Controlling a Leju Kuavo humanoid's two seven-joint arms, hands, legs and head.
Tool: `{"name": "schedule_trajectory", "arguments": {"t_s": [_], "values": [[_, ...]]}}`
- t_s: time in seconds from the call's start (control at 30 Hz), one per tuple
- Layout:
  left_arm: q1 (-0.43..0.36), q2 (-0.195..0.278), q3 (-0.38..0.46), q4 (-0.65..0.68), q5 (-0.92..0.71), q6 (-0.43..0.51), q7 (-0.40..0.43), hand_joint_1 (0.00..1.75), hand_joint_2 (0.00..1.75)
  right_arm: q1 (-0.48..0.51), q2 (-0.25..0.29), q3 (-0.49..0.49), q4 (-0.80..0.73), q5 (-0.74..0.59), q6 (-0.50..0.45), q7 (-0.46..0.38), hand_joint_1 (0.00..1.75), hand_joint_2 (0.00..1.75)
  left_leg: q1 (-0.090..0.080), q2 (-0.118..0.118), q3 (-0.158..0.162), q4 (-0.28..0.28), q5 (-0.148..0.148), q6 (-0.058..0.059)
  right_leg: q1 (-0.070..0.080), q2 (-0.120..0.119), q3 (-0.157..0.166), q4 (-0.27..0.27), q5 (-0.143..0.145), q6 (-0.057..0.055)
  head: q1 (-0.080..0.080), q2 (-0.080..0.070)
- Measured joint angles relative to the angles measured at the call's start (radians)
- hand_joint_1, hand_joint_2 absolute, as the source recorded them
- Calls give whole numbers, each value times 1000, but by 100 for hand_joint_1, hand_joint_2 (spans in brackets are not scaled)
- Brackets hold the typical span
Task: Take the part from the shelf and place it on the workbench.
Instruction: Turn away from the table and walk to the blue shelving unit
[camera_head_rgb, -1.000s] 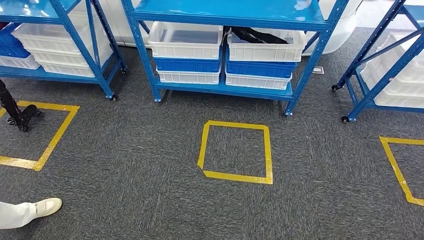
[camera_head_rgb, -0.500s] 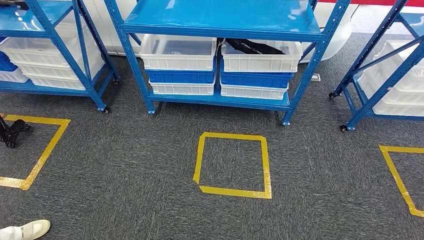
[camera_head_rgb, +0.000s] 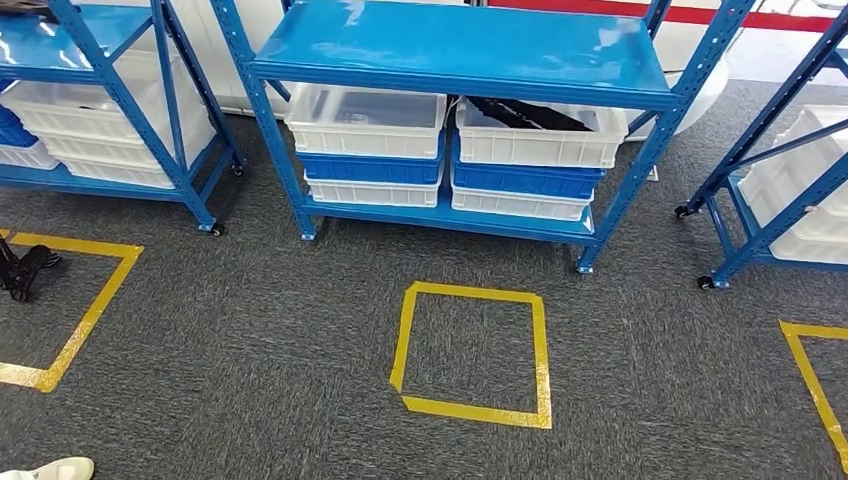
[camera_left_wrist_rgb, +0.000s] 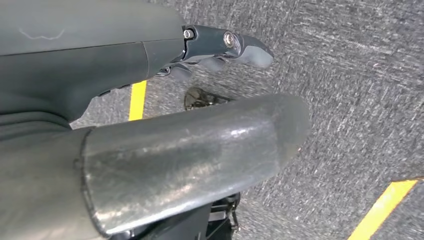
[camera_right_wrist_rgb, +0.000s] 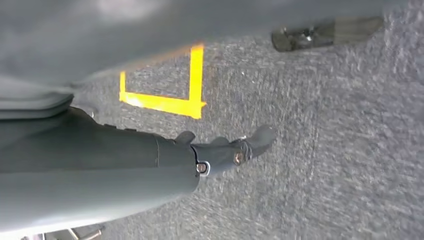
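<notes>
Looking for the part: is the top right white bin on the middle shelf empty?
Not empty. A dark object lies in the white bin, showing above its rim. Whether it is the part, cannot tell.

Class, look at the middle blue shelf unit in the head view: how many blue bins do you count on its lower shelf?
2. One blue bin sits left, sandwiched between white bins; the other blue bin sits right, likewise. More may be hidden behind.
</notes>
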Motion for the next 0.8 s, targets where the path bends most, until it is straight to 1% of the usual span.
{"name": "schedule_trajectory", "arguments": {"t_s": [0.03,0.07,0.1,0.13,0.17,0.2,0.23,0.27,0.3,0.33,0.37,0.4,0.43,0.47,0.5,0.53,0.57,0.6,0.63,0.67,0.73,0.77,0.8], "values": [[-1,0,0,0,0,0,0,0,0,-2,0,0,0,0,0,0,0,0,1,2,6,1,-2,-6,-1,3,12,-2,-2,-14,-1,0],[-2,1,0,0,0,-1,0,0,0,-2,-1,0,0,0,0,0,0,0,2,4,12,11,-6,-11,-3,5,24,-5,-4,-25,-2,0],[-3,2,0,0,-1,-1,-1,0,0,-1,-2,0,0,-1,0,-1,0,0,3,8,6,33,-15,-16,-4,5,38,-7,-7,-35,-3,0],[-3,2,0,0,-1,-2,-1,0,0,-2,-2,0,0,-1,0,-1,0,0,5,12,-15,71,-31,-20,-5,6,51,-8,-11,-43,-5,0],[-4,2,0,0,-1,-2,-2,0,0,-2,-3,0,0,-1,0,-1,0,0,6,15,-49,126,-54,-23,-4,5,58,-9,-17,-48,-7,0],[-4,2,0,0,-2,-3,-2,0,0,-2,-3,0,0,-1,0,-2,0,0,7,17,-94,186,-79,-26,-3,5,65,-9,-23,-51,-10,0],[-4,2,0,0,-2,-3,-2,0,0,-2,-2,0,0,-1,0,-2,0,0,8,17,-137,237,-97,-29,-3,6,72,-9,-30,-53,-10,0],[-3,2,0,0,-2,-3,-2,0,0,-1,-2,0,0,-1,0,-1,0,0,8,18,-171,263,-102,-29,-2,7,80,-9,-37,-53,-10,0],[-2,3,0,0,-3,-3,-2,0,0,1,-2,0,0,-1,0,-1,0,0,8,18,-189,259,-87,-29,-2,8,89,-9,-45,-52,-11,0],[-1,3,0,0,-3,-3,-2,0,0,1,-2,0,0,-1,0,-1,0,0,9,18,-190,221,-50,-26,-2,9,98,-9,-53,-50,-11,0],[0,4,0,0,-3,-3,-2,0,0,1,-2,0,0,-1,0,-1,0,0,8,19,-179,162,1,-22,-2,9,108,-9,-62,-47,-12,0],[0,5,0,0,-3,-3,-2,0,0,1,-1,0,0,-1,0,-1,0,0,6,21,-166,108,42,-18,0,10,119,-10,-72,-43,-11,0],[0,6,0,0,-3,-3,-2,0,0,0,-1,0,0,-1,0,-1,0,0,4,23,-153,67,59,-12,1,10,127,-11,-81,-37,-10,0],[0,6,1,0,-3,-3,-2,0,0,-1,0,0,0,-1,0,-1,0,0,0,24,-146,45,61,-7,2,10,135,-16,-88,-30,-10,0],[-1,7,1,0,-3,-3,-2,0,0,-2,0,0,0,-1,0,-1,0,0,-3,23,-142,38,50,0,4,10,144,-16,-88,-21,-9,0],[-1,6,1,0,-3,-3,-2,0,0,-3,0,0,0,-1,0,-1,0,0,-4,21,-134,32,48,9,4,10,153,-19,-89,-12,-9,0],[0,6,1,0,-3,-2,-2,0,0,-3,1,0,0,-1,0,-1,0,0,-3,20,-123,25,59,17,3,9,159,-15,-91,-5,-9,0],[0,6,1,0,-3,-2,-2,0,0,-3,1,0,0,-1,0,-1,0,0,-1,19,-112,19,69,25,3,9,156,4,-93,0,-7,0],[1,6,1,0,-3,-2,-2,0,0,-3,1,0,0,-1,0,-1,0,0,1,19,-101,17,75,31,2,9,134,41,-101,1,-5,0],[0,6,2,0,-2,-1,-2,0,0,-3,1,0,0,-1,0,-1,0,0,3,19,-95,14,75,34,1,9,96,97,-111,0,-3,0],[-1,6,4,0,-2,-1,-2,0,0,-3,1,0,0,-1,0,-1,0,0,2,16,-86,10,67,39,1,9,-2,218,-148,-5,-1,0],[-2,6,5,0,-2,-1,-2,0,0,-2,1,0,0,-1,0,-1,0,0,2,13,-80,8,60,39,0,9,-40,248,-168,-5,-1,0],[-2,6,6,0,-2,-1,-1,0,0,0,1,0,0,-1,0,-1,0,0,2,9,-70,7,52,38,-1,9,-64,247,-177,-2,0,0]]}}
